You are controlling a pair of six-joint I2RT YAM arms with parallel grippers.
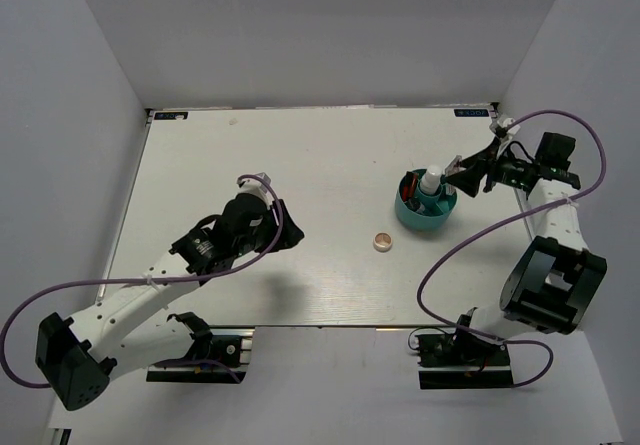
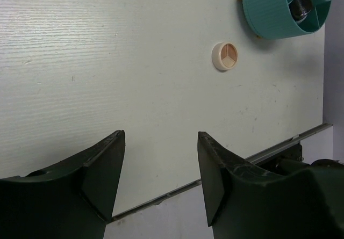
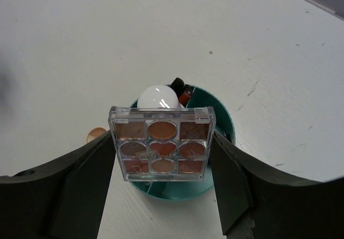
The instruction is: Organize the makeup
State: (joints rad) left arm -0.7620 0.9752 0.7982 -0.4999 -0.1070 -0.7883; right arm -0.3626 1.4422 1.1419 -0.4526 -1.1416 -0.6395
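Observation:
My right gripper (image 3: 161, 145) is shut on the square pinkish-brown palette (image 3: 161, 142) and holds it upright over the teal cup (image 3: 228, 129). In the cup stand the white bottle (image 3: 158, 96) and the red-black pencil (image 3: 183, 93) behind the palette. In the top view the right gripper (image 1: 462, 177) is at the cup's (image 1: 408, 215) right rim, beside the bottle (image 1: 431, 179). The round beige compact (image 1: 383, 242) lies on the table left of the cup; it also shows in the left wrist view (image 2: 224, 56). A black tube (image 2: 301, 7) sits inside the cup (image 2: 271, 16). My left gripper (image 2: 161, 137) is open and empty, well short of the compact.
The left arm (image 1: 240, 223) hovers over the table's middle left. The table's near edge with a metal rail (image 2: 269, 152) runs just under the left fingers. White walls enclose the table on three sides.

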